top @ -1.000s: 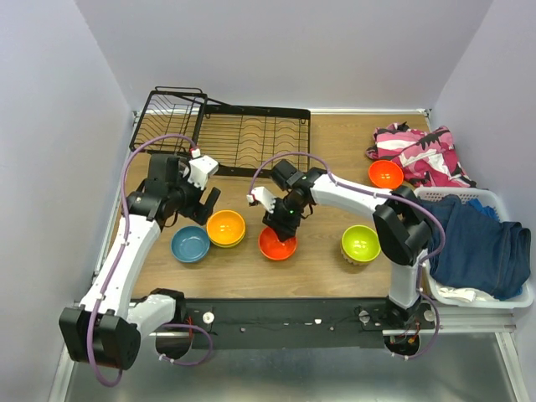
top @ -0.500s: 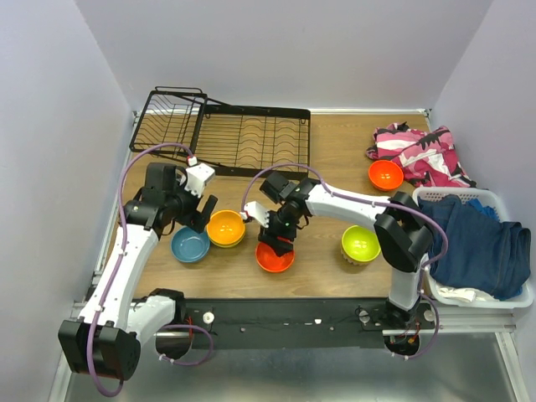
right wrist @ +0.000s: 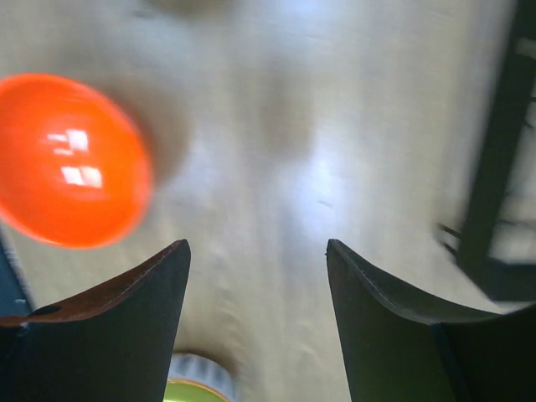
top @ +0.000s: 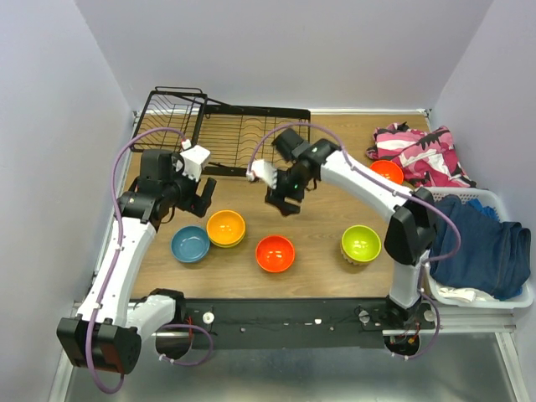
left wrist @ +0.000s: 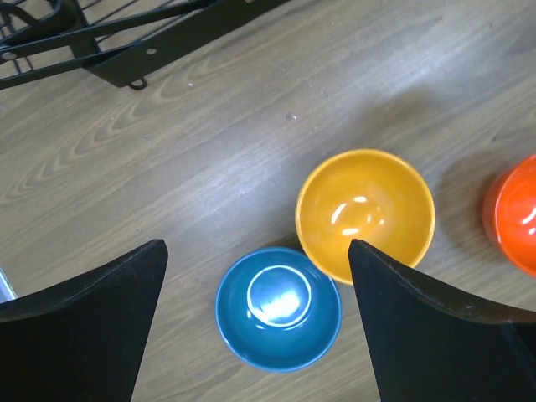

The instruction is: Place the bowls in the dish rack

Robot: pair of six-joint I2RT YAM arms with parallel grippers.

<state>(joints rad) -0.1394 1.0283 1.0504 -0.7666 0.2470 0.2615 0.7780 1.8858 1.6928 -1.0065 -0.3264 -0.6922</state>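
Note:
The black wire dish rack [top: 224, 134] stands at the back left with no bowls in it; its edge shows in the left wrist view [left wrist: 100, 38]. On the table sit a blue bowl [top: 190, 244] [left wrist: 278, 307], a yellow-orange bowl [top: 226, 227] [left wrist: 365, 212], a red-orange bowl [top: 275, 253] [right wrist: 71, 159] [left wrist: 515, 213], a lime green bowl [top: 361, 244] [right wrist: 188, 387] and a second red-orange bowl [top: 386, 172]. My left gripper [top: 199, 198] [left wrist: 255, 251] is open above the blue and yellow bowls. My right gripper [top: 280, 201] [right wrist: 255, 247] is open and empty above bare table.
A pink patterned cloth [top: 419, 152] lies at the back right beside the far red-orange bowl. A white laundry basket [top: 481, 247] of blue clothes stands at the right edge. Purple walls close in both sides.
My right gripper let go of the red-orange bowl, which stays at the front middle, and rose back toward the rack. My left gripper rose slightly.

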